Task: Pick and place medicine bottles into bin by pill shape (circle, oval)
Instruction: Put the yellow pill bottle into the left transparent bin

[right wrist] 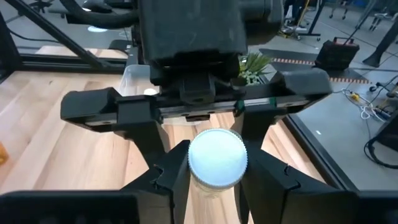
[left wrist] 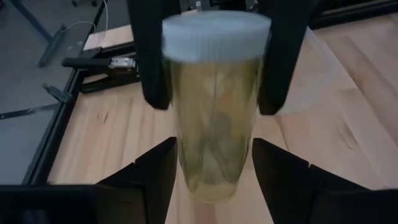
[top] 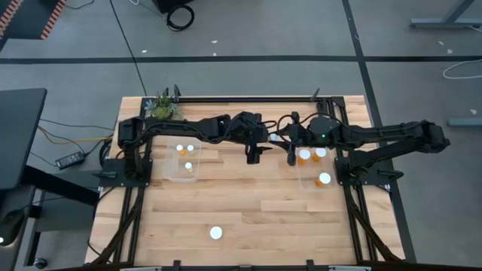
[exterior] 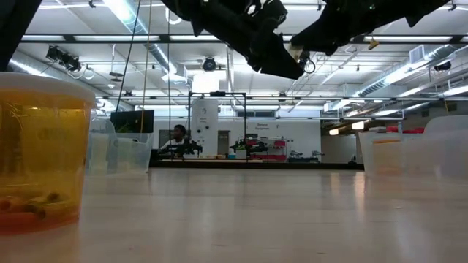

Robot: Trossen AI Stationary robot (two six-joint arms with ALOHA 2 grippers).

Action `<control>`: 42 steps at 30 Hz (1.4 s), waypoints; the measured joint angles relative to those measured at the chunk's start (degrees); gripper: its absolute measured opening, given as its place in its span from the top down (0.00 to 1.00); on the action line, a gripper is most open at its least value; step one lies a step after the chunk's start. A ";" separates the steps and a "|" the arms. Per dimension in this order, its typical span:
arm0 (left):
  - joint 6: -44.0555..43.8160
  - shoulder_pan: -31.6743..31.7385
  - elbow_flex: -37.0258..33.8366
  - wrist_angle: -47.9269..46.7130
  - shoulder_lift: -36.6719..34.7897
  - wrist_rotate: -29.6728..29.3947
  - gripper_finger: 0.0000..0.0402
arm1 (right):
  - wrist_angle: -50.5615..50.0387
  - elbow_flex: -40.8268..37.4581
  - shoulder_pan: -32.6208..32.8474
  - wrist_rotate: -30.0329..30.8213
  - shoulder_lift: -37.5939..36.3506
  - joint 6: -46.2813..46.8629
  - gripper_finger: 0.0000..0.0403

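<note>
At the left of the tabletop (top: 248,203) stands a clear bin (top: 184,159) with three white-capped bottles (top: 184,150) inside. A stray bottle (top: 216,232) stands alone near the front edge, the same one looming close in the low view.

Mid-table, the two arms meet in the air above the wood. Between them is a single medicine bottle (left wrist: 214,106), clear-bodied with a white ribbed cap. The left gripper (left wrist: 214,177) has its fingers on either side of the lower body, and the right gripper (right wrist: 214,177) flanks it just under the cap (right wrist: 217,157). From both wrist views it looks like a hand-over, but which gripper is clenched on it and which only brackets it I cannot tell.

The bottle should be light, rigid, smooth plastic, so probably slippery. The cylindrical body, squeezed across its width, is the safer hold, since the cap may turn.

At the right, the second bin (top: 315,181) holds three more bottles (top: 324,178).
</note>
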 joint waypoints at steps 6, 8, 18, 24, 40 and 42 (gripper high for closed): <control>-0.71 0.07 0.00 0.46 0.04 0.04 0.53 | -1.69 0.00 0.00 0.00 -0.02 0.20 0.66; -1.38 0.09 0.00 0.53 0.04 0.04 0.55 | -2.81 0.00 0.00 0.00 0.00 0.73 0.66; -1.98 0.11 0.00 2.39 0.04 1.29 0.67 | -3.06 0.00 -0.15 -0.02 -0.02 0.25 0.66; -2.16 0.16 -0.88 5.01 0.04 2.72 0.74 | -2.99 0.00 -0.15 -0.04 -0.71 0.48 0.65; -5.31 0.16 -8.81 17.16 0.09 3.08 0.72 | -4.32 -0.02 -0.16 3.00 -3.92 -0.49 0.54; -5.98 0.16 -9.71 18.38 0.20 3.10 0.72 | -5.67 -0.02 -0.17 3.28 -5.01 -0.39 0.54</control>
